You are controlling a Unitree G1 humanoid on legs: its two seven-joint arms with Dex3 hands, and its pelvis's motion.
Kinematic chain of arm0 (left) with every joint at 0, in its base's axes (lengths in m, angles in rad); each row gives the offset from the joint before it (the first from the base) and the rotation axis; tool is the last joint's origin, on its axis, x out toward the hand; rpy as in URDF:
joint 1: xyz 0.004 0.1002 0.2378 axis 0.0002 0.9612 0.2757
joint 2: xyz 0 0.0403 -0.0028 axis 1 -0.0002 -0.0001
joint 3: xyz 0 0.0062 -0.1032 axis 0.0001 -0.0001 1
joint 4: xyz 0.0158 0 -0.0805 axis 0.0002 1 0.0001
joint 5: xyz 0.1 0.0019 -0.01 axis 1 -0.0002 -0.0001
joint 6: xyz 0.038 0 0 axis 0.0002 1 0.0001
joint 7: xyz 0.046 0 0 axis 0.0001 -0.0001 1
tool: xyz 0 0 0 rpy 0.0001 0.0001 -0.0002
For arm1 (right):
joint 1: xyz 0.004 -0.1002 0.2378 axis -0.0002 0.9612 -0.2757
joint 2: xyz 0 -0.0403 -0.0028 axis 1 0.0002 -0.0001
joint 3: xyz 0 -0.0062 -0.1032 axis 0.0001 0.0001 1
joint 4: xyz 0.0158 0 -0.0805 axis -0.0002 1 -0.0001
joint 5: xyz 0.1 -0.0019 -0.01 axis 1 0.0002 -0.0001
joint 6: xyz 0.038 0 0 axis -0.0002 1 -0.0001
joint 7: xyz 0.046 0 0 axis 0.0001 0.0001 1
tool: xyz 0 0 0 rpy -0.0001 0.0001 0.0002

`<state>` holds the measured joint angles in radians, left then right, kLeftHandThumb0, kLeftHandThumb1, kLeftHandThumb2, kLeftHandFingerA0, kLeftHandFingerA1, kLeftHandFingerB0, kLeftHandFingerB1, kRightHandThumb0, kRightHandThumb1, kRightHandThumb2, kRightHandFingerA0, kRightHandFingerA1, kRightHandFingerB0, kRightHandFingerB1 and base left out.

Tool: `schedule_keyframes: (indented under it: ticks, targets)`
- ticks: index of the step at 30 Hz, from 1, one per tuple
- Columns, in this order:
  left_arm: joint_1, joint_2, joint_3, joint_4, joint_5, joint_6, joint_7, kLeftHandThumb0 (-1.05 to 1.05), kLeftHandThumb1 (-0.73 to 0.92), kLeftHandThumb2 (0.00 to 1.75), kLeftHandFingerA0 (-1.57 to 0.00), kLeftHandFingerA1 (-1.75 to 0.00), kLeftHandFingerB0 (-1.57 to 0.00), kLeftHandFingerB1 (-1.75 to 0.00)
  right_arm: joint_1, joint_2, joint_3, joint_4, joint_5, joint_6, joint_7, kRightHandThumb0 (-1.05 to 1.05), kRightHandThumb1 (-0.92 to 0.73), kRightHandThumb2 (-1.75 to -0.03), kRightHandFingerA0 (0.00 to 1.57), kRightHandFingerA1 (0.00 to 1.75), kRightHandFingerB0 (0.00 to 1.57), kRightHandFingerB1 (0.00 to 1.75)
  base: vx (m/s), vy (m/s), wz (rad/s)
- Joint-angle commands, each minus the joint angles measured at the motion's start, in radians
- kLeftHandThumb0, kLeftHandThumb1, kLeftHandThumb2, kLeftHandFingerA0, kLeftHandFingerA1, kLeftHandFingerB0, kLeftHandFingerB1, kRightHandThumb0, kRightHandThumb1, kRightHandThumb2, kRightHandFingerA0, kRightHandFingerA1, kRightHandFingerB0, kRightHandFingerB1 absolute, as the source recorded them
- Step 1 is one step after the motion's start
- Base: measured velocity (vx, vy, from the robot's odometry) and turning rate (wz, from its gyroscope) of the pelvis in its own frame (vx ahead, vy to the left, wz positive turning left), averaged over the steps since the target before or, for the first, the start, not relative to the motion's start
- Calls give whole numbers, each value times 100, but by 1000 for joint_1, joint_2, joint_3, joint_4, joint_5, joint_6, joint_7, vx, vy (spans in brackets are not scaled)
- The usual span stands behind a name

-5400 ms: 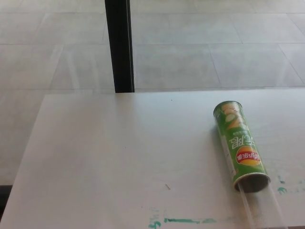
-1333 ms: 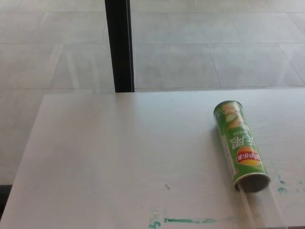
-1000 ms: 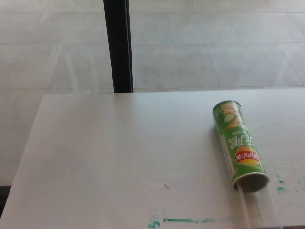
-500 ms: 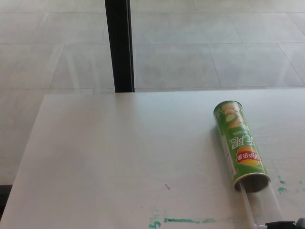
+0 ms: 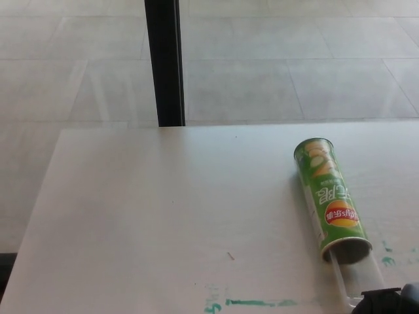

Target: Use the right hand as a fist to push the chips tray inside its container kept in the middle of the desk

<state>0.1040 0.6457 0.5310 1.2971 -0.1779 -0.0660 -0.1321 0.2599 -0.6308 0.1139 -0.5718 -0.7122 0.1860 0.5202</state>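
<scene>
A green chips can (image 5: pixel 330 197) is seen lying on its side in the right part of the frame, on a white desk (image 5: pixel 163 216). Its closed end is turned toward the top of the picture and its open mouth toward the lower right. A clear tray (image 5: pixel 357 278) is seen sticking out of that mouth, running down toward the bottom edge. At the lower right corner, a small part of the black right hand (image 5: pixel 393 301) is visible just beside the tray's outer end; whether its fingers are curled or spread cannot be told. Green marks (image 5: pixel 255 302) are seen along the desk's lower edge. A black post (image 5: pixel 163 62) stands behind the desk at upper left.
</scene>
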Motion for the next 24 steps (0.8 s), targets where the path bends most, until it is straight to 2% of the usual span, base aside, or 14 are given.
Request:
schedule_keyframes:
  ticks: [1,2,3,5,6,10,13,16,18,19,24]
  targets:
    - [6,15,-2,1,-8,-18,2,-71,91,67,-60,-82,-44,-53,-32,-9,31,63,-60,-14,-14,-51,-55,-95,85,80,44,57,0,0,0]
    - [8,15,-5,1,-5,-22,2,-71,91,67,-60,-82,-44,-53,-39,-10,37,72,-68,-13,-13,-51,-55,-95,85,80,44,57,0,0,0]
    - [9,15,-4,1,-6,-23,1,-73,91,66,-60,-87,-44,-55,-48,-9,41,86,-70,-14,-17,-51,-69,-61,86,71,52,42,0,0,0]
    - [10,15,-4,2,-7,-24,-1,-73,91,66,-60,-87,-44,-55,-62,-7,49,108,-75,-17,-22,-51,-69,-61,86,71,52,42,0,0,0]
    - [9,17,-4,2,-8,-19,-3,-72,90,67,-57,-80,-41,-51,-77,-9,56,142,-80,-29,-38,-53,-71,-62,82,69,52,42,0,0,0]
    - [10,19,-7,3,-6,-13,-2,-73,91,67,-58,-77,-50,-56,-142,-10,67,232,-82,-50,-66,-52,-71,-61,81,65,51,42,0,0,0]
    - [6,19,-3,6,-9,-12,4,-71,91,68,-57,-81,-47,-54,-185,12,73,273,-88,-35,-90,-51,-69,-61,80,72,51,42,0,0,0]
    - [12,17,-3,2,-11,-16,3,-71,89,67,-56,-84,-42,-52,-223,14,73,301,-82,-40,-99,-52,-71,-62,82,65,50,42,0,0,0]
    - [17,16,-6,3,-7,-23,7,-72,90,67,-57,-80,-42,-51,-246,15,72,312,-79,-42,-101,-52,-71,-62,81,66,50,42,0,0,0]
    - [20,17,-17,1,5,-23,12,-73,91,67,-59,-80,-47,-54,-257,18,73,309,-82,-35,-97,-52,-71,-61,81,64,51,42,0,0,0]
    - [24,21,-22,2,3,-23,6,-73,92,67,-58,-76,-47,-52,-283,23,76,298,-91,-26,-93,-53,-72,-62,83,67,51,41,0,0,0]
